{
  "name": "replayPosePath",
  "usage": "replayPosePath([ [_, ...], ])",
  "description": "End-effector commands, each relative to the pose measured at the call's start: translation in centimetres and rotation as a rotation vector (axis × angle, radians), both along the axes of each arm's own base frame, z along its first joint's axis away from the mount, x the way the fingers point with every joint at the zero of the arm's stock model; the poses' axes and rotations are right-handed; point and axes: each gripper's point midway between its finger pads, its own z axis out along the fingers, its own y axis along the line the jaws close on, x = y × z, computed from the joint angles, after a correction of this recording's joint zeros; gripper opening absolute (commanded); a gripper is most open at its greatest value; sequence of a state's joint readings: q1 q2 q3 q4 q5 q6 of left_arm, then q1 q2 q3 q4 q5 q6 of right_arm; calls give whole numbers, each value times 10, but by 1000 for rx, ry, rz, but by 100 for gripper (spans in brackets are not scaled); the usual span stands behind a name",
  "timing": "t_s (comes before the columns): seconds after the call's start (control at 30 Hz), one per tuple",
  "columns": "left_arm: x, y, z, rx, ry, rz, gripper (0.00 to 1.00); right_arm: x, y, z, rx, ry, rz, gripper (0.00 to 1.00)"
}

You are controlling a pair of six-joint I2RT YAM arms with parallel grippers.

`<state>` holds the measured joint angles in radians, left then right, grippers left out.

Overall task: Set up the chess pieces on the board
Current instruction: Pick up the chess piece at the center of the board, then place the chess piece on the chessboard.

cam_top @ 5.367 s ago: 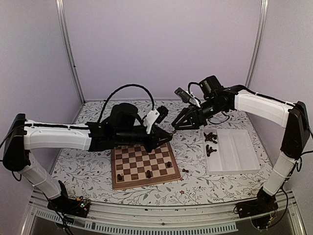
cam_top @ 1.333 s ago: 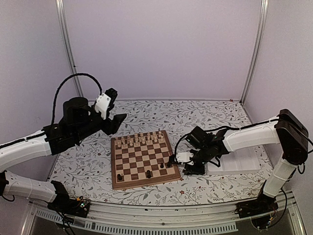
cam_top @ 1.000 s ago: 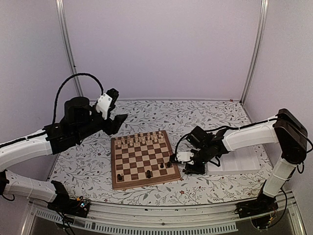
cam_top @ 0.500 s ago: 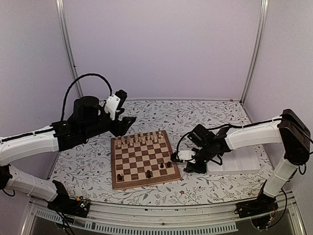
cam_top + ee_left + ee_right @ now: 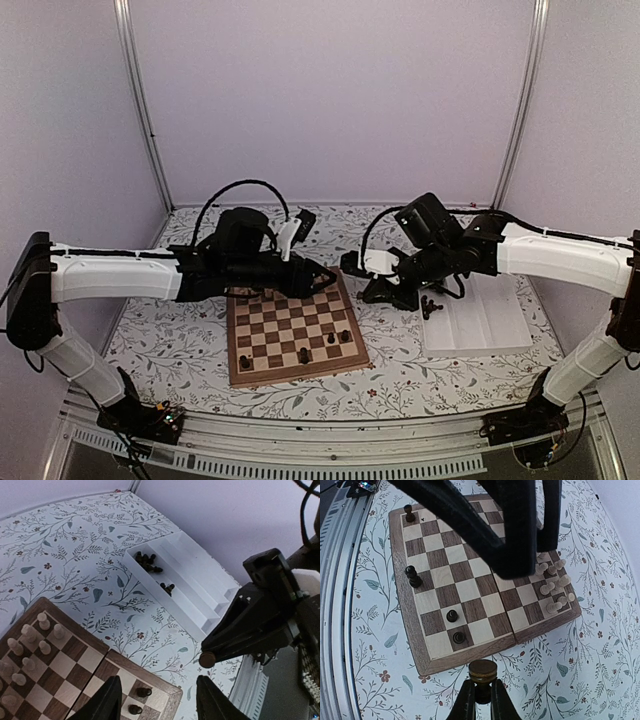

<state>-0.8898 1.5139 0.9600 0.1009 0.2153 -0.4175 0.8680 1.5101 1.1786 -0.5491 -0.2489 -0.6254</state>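
Right pincer (image 5: 481, 692) is clamped tight on one dark chess piece (image 5: 482, 671). From the wrist cam I see its round brownish disc end facing the lens, w/ a near-black body below it between the tips. It hangs over the floral tablecloth (image 5: 380, 630), just off the board (image 5: 470, 587) edge and not touching it. Left pincer (image 5: 157, 700) stands apart w/ nothing between its fingers (image 5: 107, 702), above the board's corner. The board is wood, dark brown & cream checks w/ a brown border, lying flat mid-table. Four dark pieces on board (image 5: 452, 615) stand upright along the near rows: two close together at one corner, one taller further along, one at the far corner. Pale pieces (image 5: 552, 590) crowd the opposite rows. Beyond, to the right, the white tray (image 5: 200, 595) has more dark chessmen (image 5: 147, 559) lying in two small clumps in the compartment nearest the board. Can't tell their types.
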Motion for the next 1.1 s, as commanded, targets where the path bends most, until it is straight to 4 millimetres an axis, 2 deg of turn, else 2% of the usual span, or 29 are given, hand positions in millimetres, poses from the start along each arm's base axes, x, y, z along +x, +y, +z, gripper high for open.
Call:
replayPosePath([
  [0.0, -16, -27, 25, -137, 76, -108, 52, -4, 2, 11, 12, 19, 29, 6],
  [0.57, -33, -53, 10, -180, 170, -258, 46, -3, 10, 14, 19, 35, 37, 7],
  [1.07, -37, -63, 2, -182, 197, -298, 39, -6, 12, 17, 21, 32, 49, 8],
])
